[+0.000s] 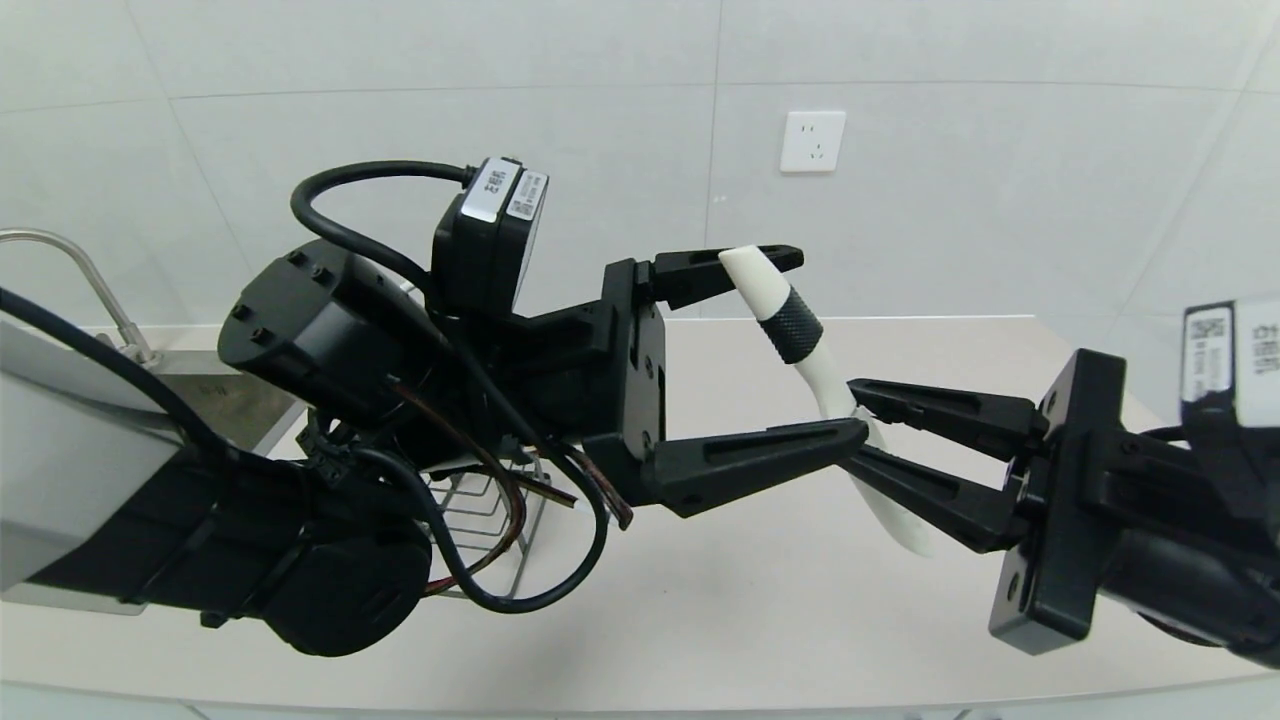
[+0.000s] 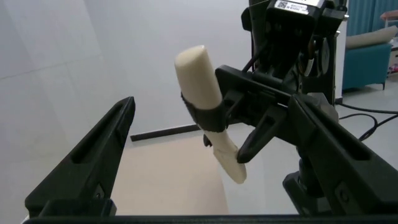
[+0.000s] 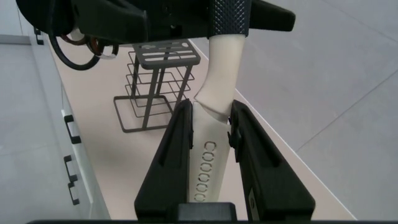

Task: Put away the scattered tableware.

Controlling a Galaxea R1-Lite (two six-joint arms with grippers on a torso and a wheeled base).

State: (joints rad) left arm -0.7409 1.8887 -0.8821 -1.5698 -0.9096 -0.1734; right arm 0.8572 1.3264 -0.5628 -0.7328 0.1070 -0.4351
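Observation:
A white slotted spatula (image 1: 790, 325) with a black textured grip band is held in the air above the counter. My right gripper (image 1: 860, 425) is shut on its blade end; in the right wrist view the slotted blade (image 3: 210, 163) sits clamped between the fingers (image 3: 180, 140). My left gripper (image 1: 830, 345) is open, one finger above and one below the handle, without touching it. In the left wrist view the handle (image 2: 196, 71) stands between the spread fingers (image 2: 99, 162), with the right gripper (image 2: 249, 118) behind it.
A dark wire utensil rack (image 3: 155, 81) stands on the beige counter (image 1: 760, 600), partly hidden behind my left arm (image 1: 490, 500). A faucet (image 1: 60, 250) and sink (image 1: 215, 395) lie at the far left. A wall socket (image 1: 812, 140) sits on the tiled wall.

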